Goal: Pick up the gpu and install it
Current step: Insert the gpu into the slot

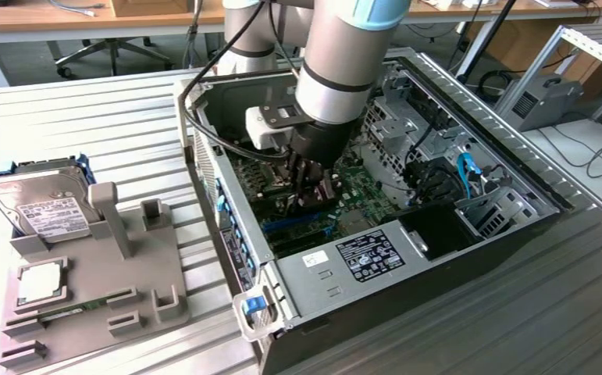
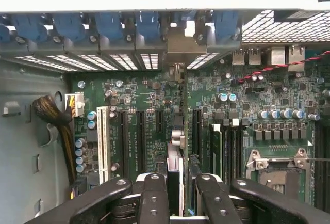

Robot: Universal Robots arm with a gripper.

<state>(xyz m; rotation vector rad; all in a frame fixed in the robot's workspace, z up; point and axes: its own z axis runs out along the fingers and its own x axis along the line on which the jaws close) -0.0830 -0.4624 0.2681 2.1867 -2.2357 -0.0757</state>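
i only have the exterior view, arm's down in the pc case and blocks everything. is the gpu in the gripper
Observer: Yes. In the wrist view the gpu stands edge-on between the gripper fingers, which close on both of its faces.
Operator: where's it sitting on the board
Observer: It runs between the black slots on the green motherboard, well apart from the long white slot. Whether it is fully seated I cannot tell.
Operator: and the bracket end
Observer: The metal bracket is up against the case's rear wall, in line with the row of blue clips.
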